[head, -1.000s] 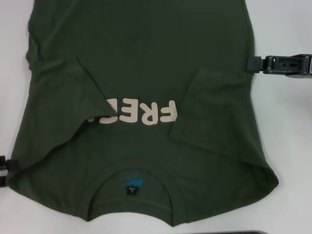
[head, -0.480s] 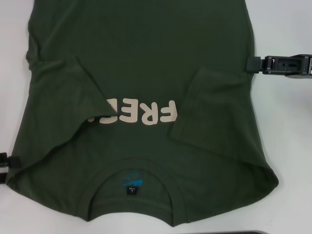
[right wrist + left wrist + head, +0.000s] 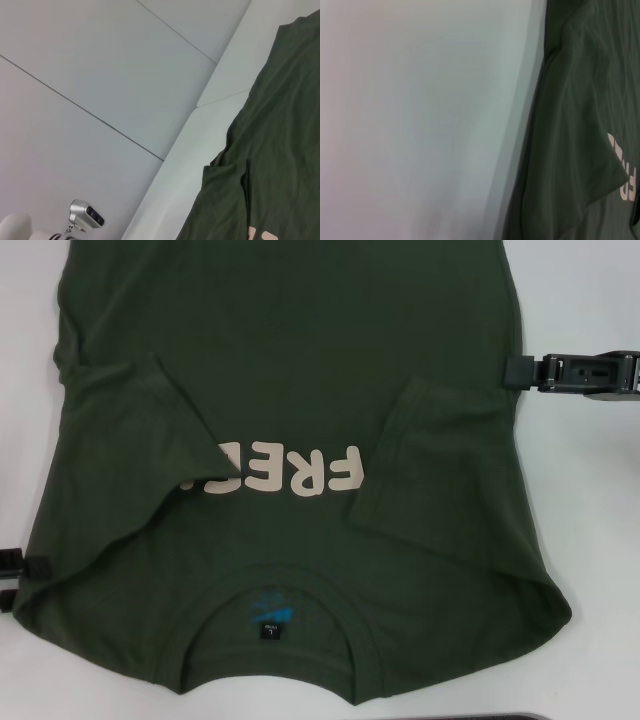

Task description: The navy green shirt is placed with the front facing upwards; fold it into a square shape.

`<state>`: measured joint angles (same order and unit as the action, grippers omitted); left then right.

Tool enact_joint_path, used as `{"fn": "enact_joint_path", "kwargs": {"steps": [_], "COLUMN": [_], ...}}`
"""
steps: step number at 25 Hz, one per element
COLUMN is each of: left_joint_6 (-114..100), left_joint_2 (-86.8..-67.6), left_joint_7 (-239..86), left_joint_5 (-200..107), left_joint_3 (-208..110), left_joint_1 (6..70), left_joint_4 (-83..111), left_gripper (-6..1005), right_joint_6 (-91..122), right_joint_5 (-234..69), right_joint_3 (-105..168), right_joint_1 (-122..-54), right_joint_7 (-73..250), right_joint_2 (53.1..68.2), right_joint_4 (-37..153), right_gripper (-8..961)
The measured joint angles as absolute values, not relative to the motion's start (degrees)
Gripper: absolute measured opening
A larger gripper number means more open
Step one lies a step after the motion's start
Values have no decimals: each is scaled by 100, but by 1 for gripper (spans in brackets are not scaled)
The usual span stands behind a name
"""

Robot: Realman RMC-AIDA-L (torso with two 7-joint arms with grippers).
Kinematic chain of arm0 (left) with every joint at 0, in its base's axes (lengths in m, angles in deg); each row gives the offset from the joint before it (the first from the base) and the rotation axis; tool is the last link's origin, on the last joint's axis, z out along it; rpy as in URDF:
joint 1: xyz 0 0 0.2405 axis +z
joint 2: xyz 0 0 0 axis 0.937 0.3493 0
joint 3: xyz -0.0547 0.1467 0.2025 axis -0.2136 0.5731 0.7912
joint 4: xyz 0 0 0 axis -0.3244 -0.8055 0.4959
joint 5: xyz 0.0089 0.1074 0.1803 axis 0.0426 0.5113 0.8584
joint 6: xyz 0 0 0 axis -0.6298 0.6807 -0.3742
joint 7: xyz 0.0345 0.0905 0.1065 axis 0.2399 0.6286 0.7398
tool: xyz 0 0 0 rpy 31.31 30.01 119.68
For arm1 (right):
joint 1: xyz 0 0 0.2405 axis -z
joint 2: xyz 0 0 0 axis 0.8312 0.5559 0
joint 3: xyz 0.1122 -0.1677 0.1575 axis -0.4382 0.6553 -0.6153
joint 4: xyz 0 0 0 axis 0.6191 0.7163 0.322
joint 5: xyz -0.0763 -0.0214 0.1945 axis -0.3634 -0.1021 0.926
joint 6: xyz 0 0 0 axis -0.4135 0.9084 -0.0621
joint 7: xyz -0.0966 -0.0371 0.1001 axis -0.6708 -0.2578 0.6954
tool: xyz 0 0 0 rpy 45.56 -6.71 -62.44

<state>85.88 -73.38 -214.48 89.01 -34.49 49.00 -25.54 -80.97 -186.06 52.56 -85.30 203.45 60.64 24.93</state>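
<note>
Olive cotton, the navy green shirt (image 3: 290, 440) lies flat on the table (image 3: 590, 500), sleeves folded in; the left gripper (image 3: 12, 568) has crept sideways, right gripper (image 3: 520, 372) unmoved, jaw states unreadable

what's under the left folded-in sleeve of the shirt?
The sleeve lies on the navy green shirt chest, covering the last part of the cream lettering. Anything beneath that is hidden.

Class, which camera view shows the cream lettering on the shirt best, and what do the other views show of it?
The head view: the lettering lies mid-chest on the navy green shirt, with only its left end hidden under a folded sleeve. The left wrist view catches a few letters at the frame's edge; the right wrist view shows only slivers.
</note>
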Motion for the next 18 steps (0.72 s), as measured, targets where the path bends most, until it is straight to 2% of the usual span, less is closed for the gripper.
{"fn": "enact_joint_path", "kwargs": {"steps": [18], "left_joint_6": [8547], "left_joint_2": [-7325], "left_joint_7": [-21503], "left_joint_5": [8901], "left_joint_3": [-3277], "left_joint_1": [4854], "left_joint_4": [-2463], "left_gripper": [733], "right_joint_6": [-8125], "right_joint_5": [-18587], "right_joint_3": [5239], "right_joint_1": [-8498], "right_joint_7": [20346], "right_joint_2": [6055], "right_joint_4": [2493], "right_gripper": [789]}}
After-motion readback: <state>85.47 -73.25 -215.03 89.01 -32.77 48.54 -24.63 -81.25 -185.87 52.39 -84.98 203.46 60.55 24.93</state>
